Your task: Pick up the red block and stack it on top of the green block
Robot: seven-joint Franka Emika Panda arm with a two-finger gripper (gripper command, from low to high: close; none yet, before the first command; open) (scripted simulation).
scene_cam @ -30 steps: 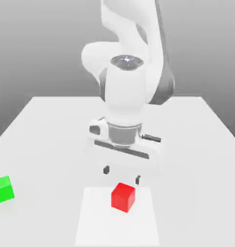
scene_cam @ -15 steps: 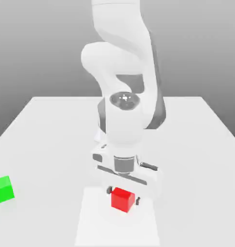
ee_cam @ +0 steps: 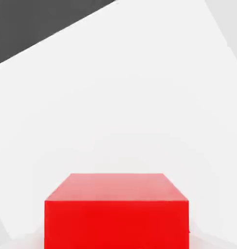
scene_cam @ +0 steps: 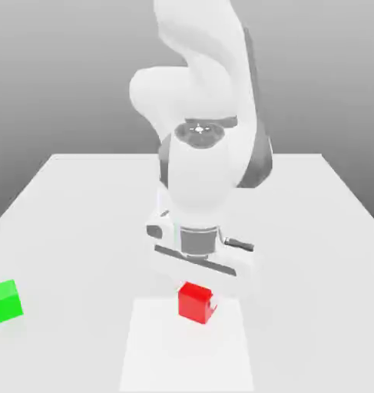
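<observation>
One second is all it took: the hand was hovering clear above the red block (scene_cam: 196,302), then dropped around it, and now the block sits a touch higher over the pale square mat (scene_cam: 143,361) than it did half a second back. The dark fingertips that flanked it then are hidden behind the cube now, apart from a dark sliver at its edge on the exterior view's right. My read is that the gripper (scene_cam: 197,301) is pinching the red block and the lift has just begun, so the pick looks done and the carry is next.

And the cube itself: bright red, plain matte faces, sharp edges, sitting level with no visible tilt. From the hand view the red block (ee_cam: 116,214) looms close with its top face flat and square-on, which suggests a centred grip.

Where is it all? Taking the green block (scene_cam: 5,301) as the landmark, the red block hangs well apart from it, off toward the exterior view's right and at about the same depth on the white table (scene_cam: 312,230). The green block stands alone and untouched, so a long sideways move is called for before any stacking.
</observation>
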